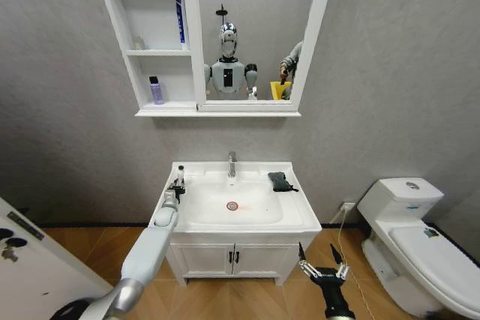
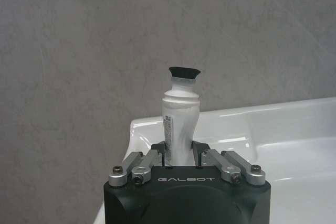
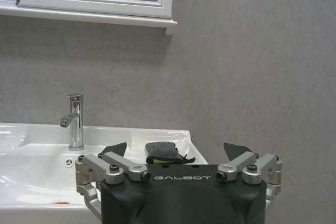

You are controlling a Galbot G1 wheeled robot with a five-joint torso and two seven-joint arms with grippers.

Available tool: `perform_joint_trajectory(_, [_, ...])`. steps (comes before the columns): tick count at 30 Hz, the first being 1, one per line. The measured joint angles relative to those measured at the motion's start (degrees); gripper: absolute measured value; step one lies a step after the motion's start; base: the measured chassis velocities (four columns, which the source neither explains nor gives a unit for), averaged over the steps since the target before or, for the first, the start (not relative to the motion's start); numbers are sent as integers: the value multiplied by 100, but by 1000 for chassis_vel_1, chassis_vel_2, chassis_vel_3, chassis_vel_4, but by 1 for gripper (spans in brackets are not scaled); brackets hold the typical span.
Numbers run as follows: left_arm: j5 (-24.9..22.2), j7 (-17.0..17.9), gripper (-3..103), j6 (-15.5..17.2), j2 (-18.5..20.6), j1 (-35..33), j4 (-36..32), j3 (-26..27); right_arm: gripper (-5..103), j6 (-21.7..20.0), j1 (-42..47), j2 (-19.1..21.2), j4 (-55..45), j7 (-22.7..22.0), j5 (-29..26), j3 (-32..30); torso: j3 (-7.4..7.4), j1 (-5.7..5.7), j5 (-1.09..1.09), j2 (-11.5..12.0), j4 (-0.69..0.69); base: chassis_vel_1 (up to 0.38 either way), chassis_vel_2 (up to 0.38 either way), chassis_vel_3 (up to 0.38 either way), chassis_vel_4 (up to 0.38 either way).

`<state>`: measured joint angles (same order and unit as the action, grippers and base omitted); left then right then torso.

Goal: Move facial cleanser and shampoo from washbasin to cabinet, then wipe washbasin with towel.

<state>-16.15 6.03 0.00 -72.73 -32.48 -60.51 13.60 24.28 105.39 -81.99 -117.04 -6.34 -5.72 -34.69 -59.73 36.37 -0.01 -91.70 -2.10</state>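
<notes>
The white washbasin (image 1: 296, 211) with its chrome tap (image 1: 232, 164) stands below the cabinet (image 1: 161, 54). A white facial cleanser tube (image 2: 181, 114) with a black cap stands upright at the basin's back left corner (image 2: 294, 129). My left gripper (image 2: 179, 148) is shut on its lower body and also shows in the head view (image 1: 178, 185). A purple black-capped bottle (image 1: 156, 90), seemingly the shampoo, sits on the cabinet's lowest shelf. The dark towel (image 1: 280, 180) lies on the basin's back right rim. My right gripper (image 1: 322, 266) hangs open and empty, low in front of the vanity.
A white toilet (image 1: 420, 237) stands to the right of the basin. The two-door vanity (image 1: 232, 258) is under the basin. A blue tube (image 1: 180, 16) leans on the cabinet's middle shelf. The mirror (image 1: 255, 28) adjoins the shelves. In the right wrist view, the towel (image 3: 163, 151) and tap (image 3: 76, 121) lie beyond the fingers.
</notes>
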Motion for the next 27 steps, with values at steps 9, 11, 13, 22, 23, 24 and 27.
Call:
perform_joint_trajectory(9, [-1491,465,27,1486,1131,-206,-2759,-269,100,-14,-39,-9,5,2,23,24,1,-2,1,-1,1,0,0,0,0])
perform_joint_trajectory(11, [-2287,718,27,2064,1500,-106,-3458,-293,100,-38,-82,-19,22,3,24,30,1,-2,0,-1,-2,0,0,0,0])
perform_joint_trajectory(13, [-2622,804,27,2340,1688,14,-3752,-286,100,-58,-100,-19,24,4,24,31,1,-2,0,-1,-2,0,0,0,0])
perform_joint_trajectory(22, [-4646,1340,27,3769,2558,2153,-3852,-648,100,-112,-152,-28,18,16,18,62,0,-2,0,-1,-2,0,0,0,0])
perform_joint_trajectory(23, [-4716,1333,27,3793,2529,2543,-3584,-825,100,-111,-148,-28,-1,18,11,62,0,-1,-1,-1,-3,0,0,0,0])
perform_joint_trajectory(24, [-4716,1333,27,3793,2529,2543,-3584,-825,100,-111,-148,-28,-1,18,11,62,0,-1,-1,-1,-3,0,0,0,0])
perform_joint_trajectory(27, [-4749,1294,25,3758,2333,3262,-3076,-1223,100,-83,-139,-11,1,19,-22,31,0,0,2,-1,-2,0,0,0,0])
